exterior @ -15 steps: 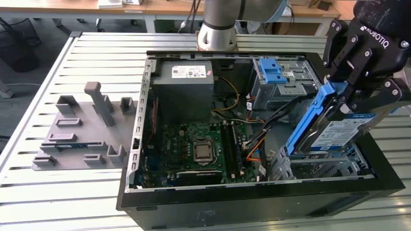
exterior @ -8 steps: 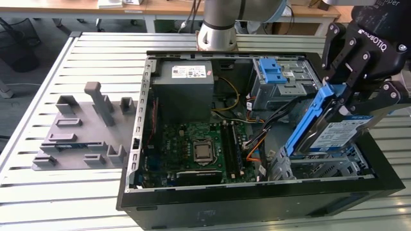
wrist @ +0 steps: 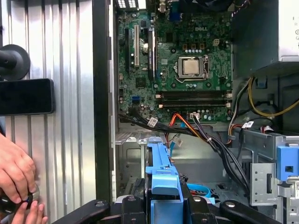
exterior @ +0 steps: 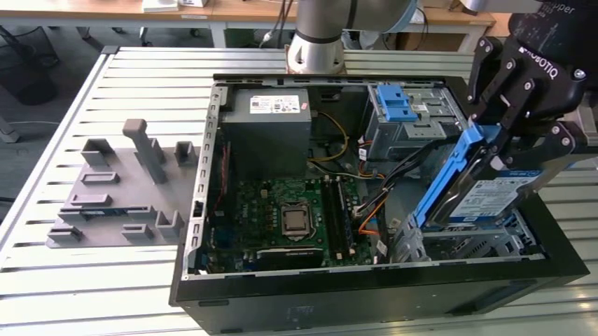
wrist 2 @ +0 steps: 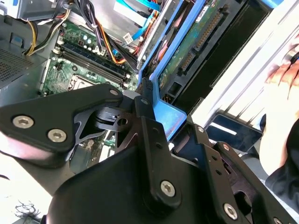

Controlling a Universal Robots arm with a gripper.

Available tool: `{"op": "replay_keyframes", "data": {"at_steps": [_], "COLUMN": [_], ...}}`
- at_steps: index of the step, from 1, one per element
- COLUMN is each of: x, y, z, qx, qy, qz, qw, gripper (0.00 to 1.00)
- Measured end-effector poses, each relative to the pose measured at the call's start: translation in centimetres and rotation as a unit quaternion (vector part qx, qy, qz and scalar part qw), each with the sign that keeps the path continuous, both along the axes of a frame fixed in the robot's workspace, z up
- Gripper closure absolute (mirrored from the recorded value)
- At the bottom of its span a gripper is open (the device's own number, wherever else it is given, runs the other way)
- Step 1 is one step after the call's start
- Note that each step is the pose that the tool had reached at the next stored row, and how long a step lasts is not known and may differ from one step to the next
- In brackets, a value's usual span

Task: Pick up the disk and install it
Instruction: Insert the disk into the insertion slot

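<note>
Gripping disk (exterior: 488,192), slatted metal table (exterior: 66,105), desks (exterior: 84,8) behind

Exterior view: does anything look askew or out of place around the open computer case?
The disk hangs tilted on edge in the gripper, partway into the computer case, not seated. In the first wrist view a person's hand is over the table beside the case.

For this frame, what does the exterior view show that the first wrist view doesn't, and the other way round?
The exterior view adds a grey fixture block on the table at the exterior view's left, the arm's base column, and the disk label. The first wrist view adds a person's hands and a dark flat slab on the table. Shared: the motherboard, the power supply, and the gripper shut on the disk's blue frame.
</note>
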State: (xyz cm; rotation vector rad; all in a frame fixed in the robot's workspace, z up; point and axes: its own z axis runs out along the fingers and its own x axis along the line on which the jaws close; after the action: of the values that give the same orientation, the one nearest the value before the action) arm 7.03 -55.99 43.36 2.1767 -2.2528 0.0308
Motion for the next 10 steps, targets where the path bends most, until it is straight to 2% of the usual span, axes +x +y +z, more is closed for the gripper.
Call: {"op": "replay_keyframes", "data": {"at_steps": [10], "x": [0.00], "y": [0.00], "z": [-0.62], "qx": [0.0000], "qy": [0.0000], "qz": [0.000], "qw": [1.0000], "gripper": [0.63]}}
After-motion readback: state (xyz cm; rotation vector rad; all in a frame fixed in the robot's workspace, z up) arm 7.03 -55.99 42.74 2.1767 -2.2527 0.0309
